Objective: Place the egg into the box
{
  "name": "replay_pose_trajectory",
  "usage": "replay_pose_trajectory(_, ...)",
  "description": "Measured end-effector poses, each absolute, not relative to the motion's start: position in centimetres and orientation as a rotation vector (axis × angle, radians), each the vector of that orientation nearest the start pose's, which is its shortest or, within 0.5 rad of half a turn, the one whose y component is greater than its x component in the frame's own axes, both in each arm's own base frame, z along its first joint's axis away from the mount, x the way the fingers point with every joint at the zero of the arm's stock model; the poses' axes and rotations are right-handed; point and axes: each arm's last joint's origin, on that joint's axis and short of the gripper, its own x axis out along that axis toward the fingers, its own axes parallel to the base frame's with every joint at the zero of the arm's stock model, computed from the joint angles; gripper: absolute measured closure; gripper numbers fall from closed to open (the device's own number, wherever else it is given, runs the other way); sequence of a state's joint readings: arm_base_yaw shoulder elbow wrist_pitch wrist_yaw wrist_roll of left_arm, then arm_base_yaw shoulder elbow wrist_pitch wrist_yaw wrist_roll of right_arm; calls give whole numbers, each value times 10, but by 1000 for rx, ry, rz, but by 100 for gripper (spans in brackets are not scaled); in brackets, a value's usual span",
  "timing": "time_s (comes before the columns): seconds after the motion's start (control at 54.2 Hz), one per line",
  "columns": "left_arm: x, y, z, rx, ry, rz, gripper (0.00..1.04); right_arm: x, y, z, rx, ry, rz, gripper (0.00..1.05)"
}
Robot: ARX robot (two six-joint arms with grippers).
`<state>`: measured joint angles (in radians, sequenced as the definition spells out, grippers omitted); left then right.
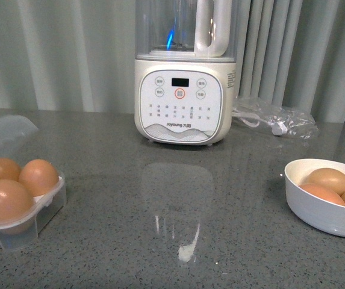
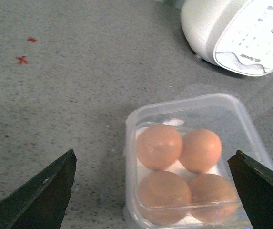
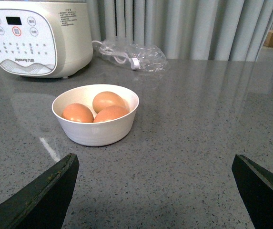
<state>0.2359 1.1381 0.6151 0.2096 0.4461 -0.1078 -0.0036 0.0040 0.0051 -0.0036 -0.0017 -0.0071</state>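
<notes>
The clear plastic box (image 1: 47,212) stands at the table's left with its lid (image 1: 6,129) open behind it. In the left wrist view the box (image 2: 129,157) holds several brown eggs (image 2: 159,146), one in every cup. My left gripper (image 2: 154,156) is open above the box, with its fingers on either side and touching nothing. A white bowl (image 1: 317,212) at the right holds three more brown eggs (image 1: 329,178). In the right wrist view the bowl (image 3: 96,131) and its eggs (image 3: 108,101) lie ahead of my open, empty right gripper (image 3: 155,160). Neither gripper shows in the front view.
A white Joyoung blender (image 1: 183,90) stands at the back middle. A clear plastic bag with a white cable (image 1: 274,119) lies to its right. Two red marks (image 2: 23,59) are on the grey table (image 1: 178,229). Curtains hang behind.
</notes>
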Motion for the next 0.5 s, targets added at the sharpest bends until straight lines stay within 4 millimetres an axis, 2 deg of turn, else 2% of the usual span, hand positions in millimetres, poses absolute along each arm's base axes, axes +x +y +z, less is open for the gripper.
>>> replay_pose_trajectory(0.24, 229, 4, 242, -91, 316, -274, 7, 98, 0, 165, -7, 2, -2, 7)
replay_pose_trajectory(0.498, 228, 9, 240, -18, 333, -251, 7, 98, 0, 165, -7, 2, -2, 7)
